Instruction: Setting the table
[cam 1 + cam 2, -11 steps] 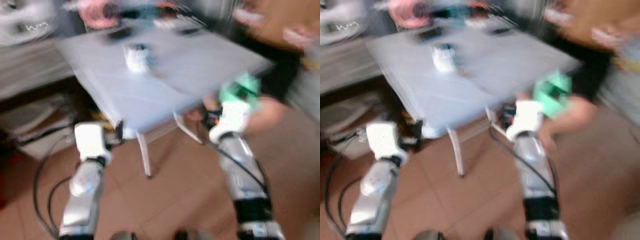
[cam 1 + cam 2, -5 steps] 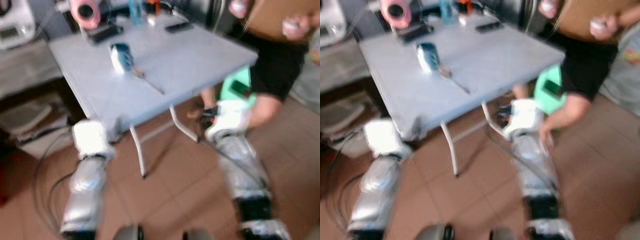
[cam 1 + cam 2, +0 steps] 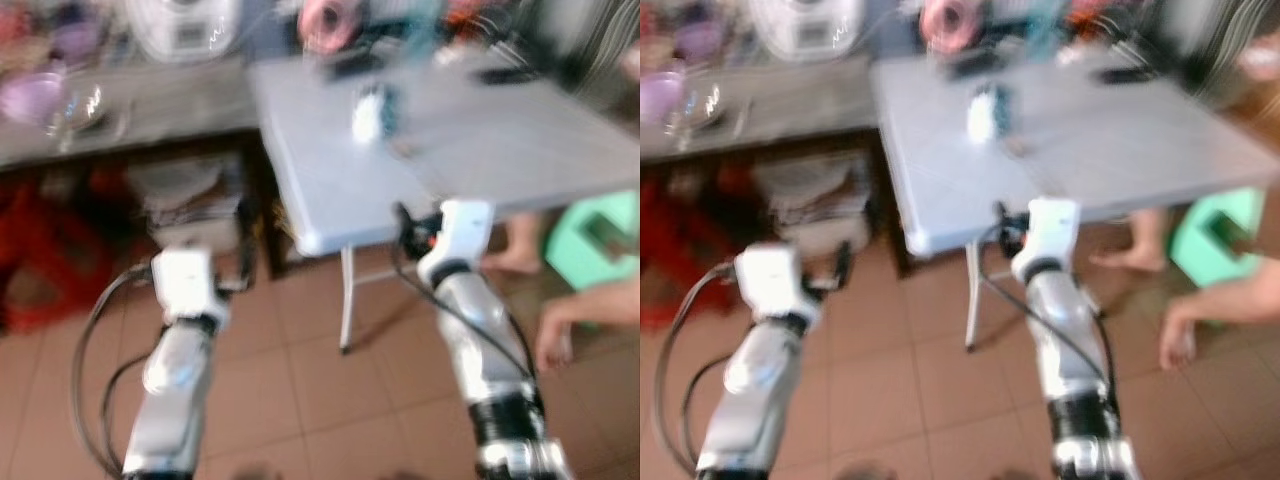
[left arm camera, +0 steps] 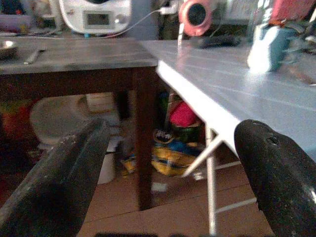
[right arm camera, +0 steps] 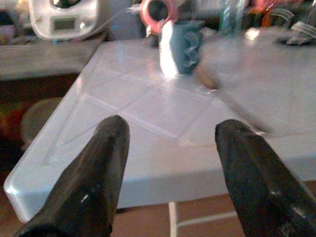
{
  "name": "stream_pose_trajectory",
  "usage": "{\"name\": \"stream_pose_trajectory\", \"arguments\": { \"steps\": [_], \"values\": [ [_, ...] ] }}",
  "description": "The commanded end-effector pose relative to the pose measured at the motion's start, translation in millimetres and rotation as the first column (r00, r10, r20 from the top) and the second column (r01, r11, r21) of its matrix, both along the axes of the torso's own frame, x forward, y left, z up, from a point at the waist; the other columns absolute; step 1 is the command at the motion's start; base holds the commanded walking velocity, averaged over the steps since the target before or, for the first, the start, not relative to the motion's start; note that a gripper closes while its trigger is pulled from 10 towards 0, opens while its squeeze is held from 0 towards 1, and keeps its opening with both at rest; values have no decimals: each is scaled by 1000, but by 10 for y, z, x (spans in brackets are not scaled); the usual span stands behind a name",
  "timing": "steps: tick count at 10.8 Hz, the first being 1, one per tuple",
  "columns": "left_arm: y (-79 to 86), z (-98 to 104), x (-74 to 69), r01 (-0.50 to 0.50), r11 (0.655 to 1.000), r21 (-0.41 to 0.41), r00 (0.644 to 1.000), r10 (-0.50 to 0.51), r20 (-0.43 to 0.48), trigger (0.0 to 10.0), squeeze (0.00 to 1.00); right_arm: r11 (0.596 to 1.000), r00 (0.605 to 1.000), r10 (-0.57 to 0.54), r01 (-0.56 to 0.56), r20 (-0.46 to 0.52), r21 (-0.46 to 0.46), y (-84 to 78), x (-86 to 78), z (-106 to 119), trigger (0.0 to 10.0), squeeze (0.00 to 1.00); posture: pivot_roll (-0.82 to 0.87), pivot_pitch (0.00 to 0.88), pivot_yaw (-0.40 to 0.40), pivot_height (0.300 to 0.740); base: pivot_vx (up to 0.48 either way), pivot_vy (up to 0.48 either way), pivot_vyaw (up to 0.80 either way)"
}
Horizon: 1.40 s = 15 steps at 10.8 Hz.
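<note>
A white folding table [image 3: 520, 140] stands ahead of me, its near corner just beyond my right wrist. A blue-and-white cup [image 5: 180, 47] sits on it, and a long utensil [image 5: 227, 96] lies beside the cup. My right gripper [image 5: 174, 126] hovers at the table's near edge, open and empty, pointing toward the cup. The left gripper [image 4: 173, 133] is open too, held low beside the table's left edge and aimed under it. Both silver arms reach forward in the eye views, which are blurred.
A dark wooden side table [image 3: 150, 105] to the left carries a white appliance [image 3: 185, 25] and a purple bowl [image 3: 35, 95]. A pink round object [image 3: 325, 20] and dark items lie at the folding table's far side. A person's hand [image 3: 560, 325], foot [image 3: 510, 262] and a green stool [image 3: 590, 240] are at right.
The whole view has swung to the left: the folding table now lies to the right and more of the wooden side table has come into sight. Both arms keep the same pose.
</note>
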<state>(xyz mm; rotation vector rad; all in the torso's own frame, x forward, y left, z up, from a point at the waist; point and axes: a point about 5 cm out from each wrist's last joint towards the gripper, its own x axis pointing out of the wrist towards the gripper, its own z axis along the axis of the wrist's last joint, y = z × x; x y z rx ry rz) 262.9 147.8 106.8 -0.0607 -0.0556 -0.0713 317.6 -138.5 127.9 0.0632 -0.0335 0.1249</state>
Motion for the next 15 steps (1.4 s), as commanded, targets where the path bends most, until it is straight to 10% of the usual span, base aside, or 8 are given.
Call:
{"name": "stream_pose_trajectory", "arguments": {
  "steps": [1,15],
  "values": [
    [-24,76,32,20,1000,-10,999,-20,30,10000,0,1000,1000,-8,9,27,-3,-44,21,69,10000,0,-1,77,48,740,480,0,0],
    [-27,73,7,14,1000,-21,1000,-13,28,10000,0,1000,999,11,-11,36,17,-16,13,93,10000,0,-4,88,44,740,38,-269,114]
  ]
}}
